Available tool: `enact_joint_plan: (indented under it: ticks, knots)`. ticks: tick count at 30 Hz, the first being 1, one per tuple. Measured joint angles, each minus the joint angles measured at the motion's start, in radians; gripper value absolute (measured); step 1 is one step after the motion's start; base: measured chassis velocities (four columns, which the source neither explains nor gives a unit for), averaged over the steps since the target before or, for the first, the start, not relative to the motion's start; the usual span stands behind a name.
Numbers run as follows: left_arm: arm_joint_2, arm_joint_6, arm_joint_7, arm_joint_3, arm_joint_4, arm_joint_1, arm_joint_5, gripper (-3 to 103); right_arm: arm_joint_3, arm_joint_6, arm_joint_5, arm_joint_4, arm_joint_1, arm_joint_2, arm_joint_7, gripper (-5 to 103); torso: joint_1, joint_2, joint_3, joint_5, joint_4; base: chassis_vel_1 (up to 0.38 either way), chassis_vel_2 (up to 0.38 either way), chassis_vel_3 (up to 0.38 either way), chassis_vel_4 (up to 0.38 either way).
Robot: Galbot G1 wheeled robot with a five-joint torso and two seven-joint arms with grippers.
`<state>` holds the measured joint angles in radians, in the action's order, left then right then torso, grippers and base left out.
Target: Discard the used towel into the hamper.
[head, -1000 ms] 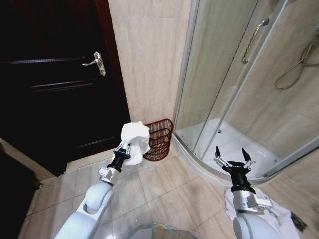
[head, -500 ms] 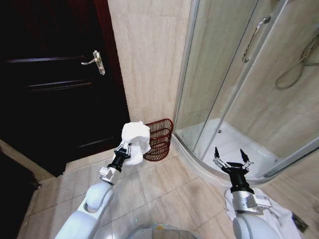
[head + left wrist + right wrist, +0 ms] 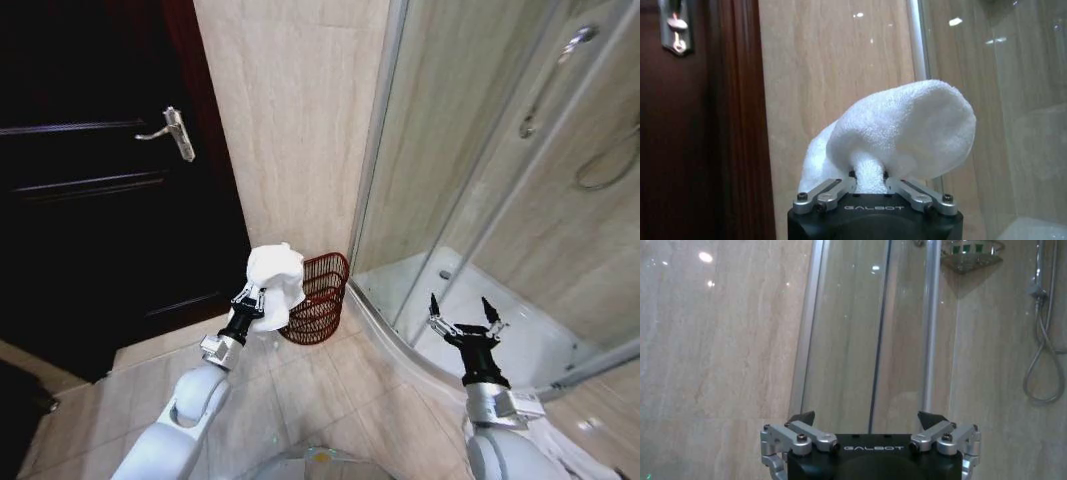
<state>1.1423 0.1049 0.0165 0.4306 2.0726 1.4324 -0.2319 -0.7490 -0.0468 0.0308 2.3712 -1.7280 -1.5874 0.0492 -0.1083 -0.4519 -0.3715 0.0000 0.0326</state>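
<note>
A white bunched towel (image 3: pixel 274 283) is held up by my left gripper (image 3: pixel 250 301), which is shut on it; in the left wrist view the towel (image 3: pixel 900 137) bulges above the gripper (image 3: pixel 870 182). The dark reddish-brown open-weave hamper (image 3: pixel 316 297) stands on the floor against the beige wall, just right of and behind the towel, and partly covered by it. My right gripper (image 3: pixel 464 316) is open and empty, raised in front of the shower tray; the right wrist view shows the gripper (image 3: pixel 867 419) facing the glass.
A dark wooden door (image 3: pixel 100 180) with a metal handle (image 3: pixel 172 132) is at the left. A curved glass shower enclosure (image 3: pixel 470 190) with a white tray (image 3: pixel 520 340) fills the right. Beige floor tiles (image 3: pixel 300 400) lie in front. Some white cloth (image 3: pixel 560 445) lies at lower right.
The whole head view has shifted, so the camera has moved; the hamper and wall now sit lower and closer. Both grippers keep their poses, the left still holding the towel.
</note>
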Motion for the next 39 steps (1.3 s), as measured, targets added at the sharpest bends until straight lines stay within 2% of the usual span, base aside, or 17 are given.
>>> enact_joint_plan:
  ticks: [8,22,29,32,34,36,38,39]
  knots:
    - [-0.001,0.0,0.004,0.001,0.006,0.004,-0.001,7,-0.003,-0.002,0.004,-0.008,-0.001,-0.002,0.0,100,0.008,0.015,0.009,-0.0001,0.0001,-0.035,0.004,0.012,-0.015]
    - [0.0,0.005,0.004,-0.001,-0.019,-0.01,0.0,7,-0.006,-0.002,0.005,-0.011,0.0,-0.003,-0.001,100,0.03,0.079,0.049,0.0,0.0001,-0.026,-0.044,-0.044,-0.038]
    - [0.008,0.015,-0.002,-0.016,-0.051,-0.026,0.0,7,-0.006,-0.003,0.005,-0.037,0.011,-0.004,-0.001,100,0.039,0.097,0.059,0.0,-0.0002,-0.036,-0.045,-0.052,-0.037]
    - [0.018,0.07,-0.038,-0.028,-0.109,-0.05,0.002,7,-0.005,-0.003,0.005,-0.064,0.026,-0.003,0.0,100,0.042,0.102,0.062,0.0,0.0,0.0,0.0,0.0,0.0]
    - [0.018,0.082,-0.045,-0.036,-0.145,-0.07,0.009,7,-0.005,-0.002,0.005,-0.079,0.037,-0.004,0.0,100,0.042,0.103,0.062,0.0,-0.0001,0.0,0.0,0.0,0.0]
    - [0.015,0.082,-0.042,-0.047,-0.186,-0.097,0.013,7,-0.006,-0.001,0.005,-0.091,0.048,-0.004,0.0,100,0.043,0.103,0.063,0.0,0.0,0.0,0.0,0.0,0.0]
    - [0.017,0.08,-0.002,-0.069,-0.285,-0.17,0.055,7,-0.01,0.001,0.005,-0.112,0.066,-0.006,-0.001,100,0.042,0.104,0.063,-0.0003,-0.0001,0.0,0.0,0.0,0.0]
    - [0.017,0.08,-0.002,-0.069,-0.285,-0.17,0.055,7,-0.01,0.001,0.005,-0.112,0.066,-0.006,-0.001,100,0.042,0.104,0.063,-0.0003,-0.0001,0.0,0.0,0.0,0.0]
